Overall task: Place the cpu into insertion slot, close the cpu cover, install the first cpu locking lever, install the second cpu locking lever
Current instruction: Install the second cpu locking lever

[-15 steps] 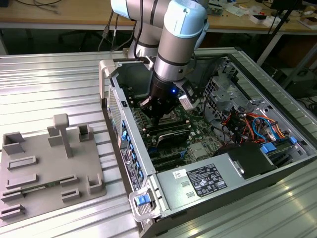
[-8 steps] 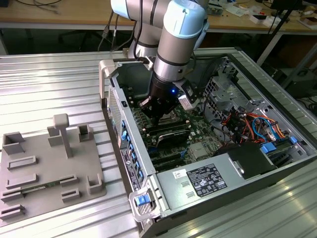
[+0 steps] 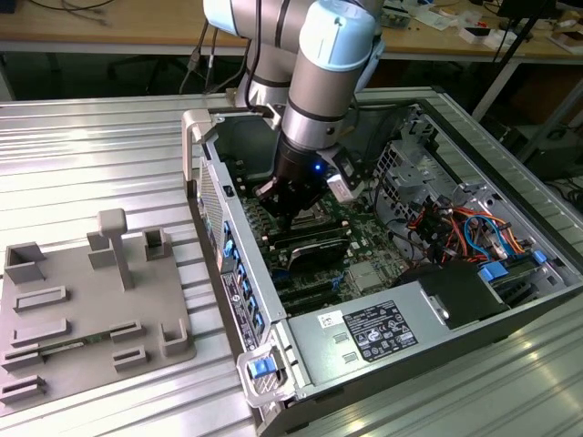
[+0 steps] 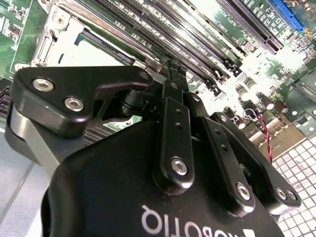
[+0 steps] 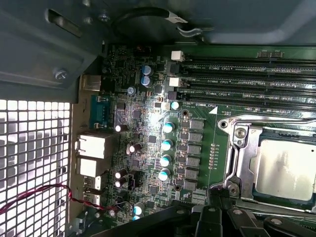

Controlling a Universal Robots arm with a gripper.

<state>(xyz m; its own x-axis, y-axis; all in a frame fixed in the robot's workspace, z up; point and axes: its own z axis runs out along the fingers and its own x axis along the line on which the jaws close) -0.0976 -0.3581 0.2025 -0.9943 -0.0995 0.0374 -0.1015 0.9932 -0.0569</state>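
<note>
Inside open computer case [image 3: 228, 196], claw [image 3: 286, 217] low over socket [image 5: 237, 163]; chip [image 5: 286, 168] seated in it, frame plate [image 5: 245, 148] down around it. Fingers [image 4: 174, 128] look clenched together, nothing held, likely for pressing.

One cpu [image 5: 286, 169], one cpu cover [image 5: 243, 159]

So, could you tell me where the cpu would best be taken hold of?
By two opposite edges, coming straight down from above, I think: the cpu lies flat, top face up, in the insertion slot, whose silvery rim hugs it closely.
</note>
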